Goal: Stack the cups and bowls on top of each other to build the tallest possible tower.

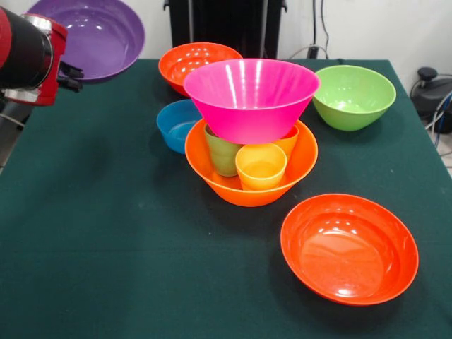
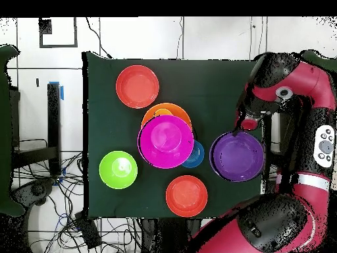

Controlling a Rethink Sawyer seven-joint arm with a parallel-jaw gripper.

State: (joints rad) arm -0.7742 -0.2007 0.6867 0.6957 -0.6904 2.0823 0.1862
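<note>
Near the middle of the dark green table (image 1: 85,233) stands the tower (image 1: 251,134): a large light orange plastic bowl (image 1: 233,185) as base, three small glossy tumblers inside it, green (image 1: 222,152), yellow (image 1: 260,166) and orange (image 1: 288,141), and a large pink plastic bowl (image 1: 251,99) resting on their rims. So three tiers look done.

Loose bowls remain: a small blue one (image 1: 173,123) touching the base, a lime green one (image 1: 353,95) by the far corner, one red-orange bowl (image 1: 349,247) towards the near edge and another (image 1: 185,62) behind the tower.

A purple plastic bowl (image 2: 237,156) sits up at the red and black arm's gripper (image 2: 246,122), seemingly carried; whether the fingers clamp its rim I cannot tell.

Beyond the cloth lie white walls, pale floor tiles (image 2: 46,85) and tangled cables (image 2: 62,214).
</note>
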